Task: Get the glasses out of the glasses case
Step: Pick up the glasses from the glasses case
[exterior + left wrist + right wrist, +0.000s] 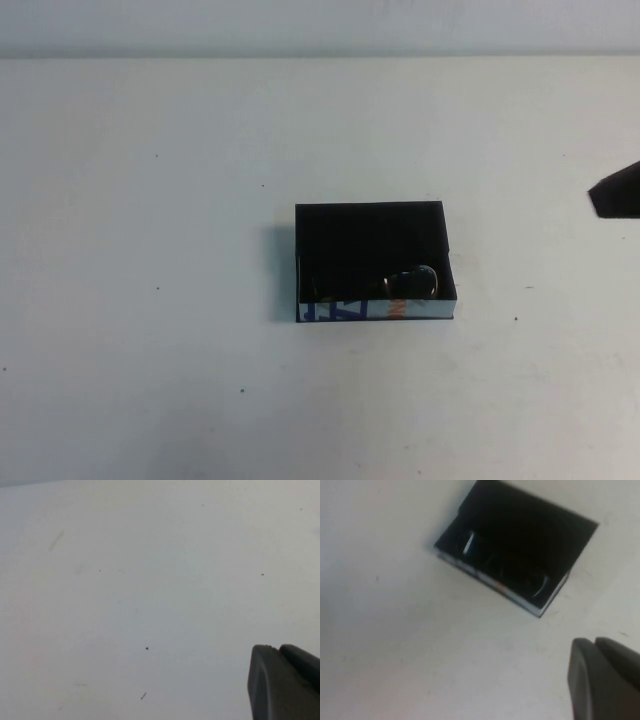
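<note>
Both hands — right hand [615, 192], left hand [285, 685] — well apart from glasses [400, 284]

White table [150, 380] flecked with small dark specks, pale wall [200, 25] behind, soft even light

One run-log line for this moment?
glasses: inside case, front edge | right gripper: right of case, apart | left gripper: over bare table | step: not started

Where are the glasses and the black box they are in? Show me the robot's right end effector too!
glasses [412, 283], high view, on the lens by the box's front wall.
glasses case [370, 228], high view, on its black lining.
right end effector [618, 192], high view, on its dark tip at the right edge.
</note>
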Robot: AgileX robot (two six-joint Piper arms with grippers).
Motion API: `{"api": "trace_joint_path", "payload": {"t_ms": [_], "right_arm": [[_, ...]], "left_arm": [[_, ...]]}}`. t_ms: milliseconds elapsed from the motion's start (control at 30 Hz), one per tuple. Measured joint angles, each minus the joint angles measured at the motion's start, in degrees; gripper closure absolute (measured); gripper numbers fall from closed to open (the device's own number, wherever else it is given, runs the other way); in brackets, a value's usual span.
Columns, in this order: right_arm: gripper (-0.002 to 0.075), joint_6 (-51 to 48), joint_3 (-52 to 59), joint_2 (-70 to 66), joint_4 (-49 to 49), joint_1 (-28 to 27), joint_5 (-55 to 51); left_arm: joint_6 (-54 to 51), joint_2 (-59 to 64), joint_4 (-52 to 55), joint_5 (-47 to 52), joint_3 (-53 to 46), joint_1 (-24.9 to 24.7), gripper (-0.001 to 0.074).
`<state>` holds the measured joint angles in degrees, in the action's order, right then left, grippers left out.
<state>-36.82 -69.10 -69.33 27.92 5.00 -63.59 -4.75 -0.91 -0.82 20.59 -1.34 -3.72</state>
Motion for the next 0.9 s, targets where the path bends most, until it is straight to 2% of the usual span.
{"api": "trace_joint_path", "payload": {"t_ms": [133,333,433,567,667,767,900], "right_arm": [[0.0743,-2.35,-9.74,-9.65,-6.29,7.18,-5.94],[0.0714,-11.56,-19.06,-21.56,-14.36,16.05,-6.85],[0.0643,-16.37,-22.26,-26.19,-15.57,18.59,-6.85],[0.0477,-20.17,-24.72,-31.13,-18.41,22.15,-6.85],[0.0394,-23.13,-25.10,-34.24,-22.74,25.62,-6.85],[0.0394,-25.52,-25.10,-36.70,-25.33,27.94,-5.97],[0.0440,-26.20,-25.86,-39.57,-25.69,28.53,-1.81]], "left_arm": [[0.00,0.00,0.00,0.00,0.00,0.00,0.0739],[0.00,0.00,0.00,0.00,0.00,0.00,0.0739],[0.00,0.00,0.00,0.00,0.00,0.00,0.0739],[0.00,0.00,0.00,0.00,0.00,0.00,0.0739],[0.00,0.00,0.00,0.00,0.00,0.00,0.0739],[0.00,0.00,0.00,0.00,0.00,0.00,0.0739],[0.00,0.00,0.00,0.00,0.00,0.00,0.0739]]}}
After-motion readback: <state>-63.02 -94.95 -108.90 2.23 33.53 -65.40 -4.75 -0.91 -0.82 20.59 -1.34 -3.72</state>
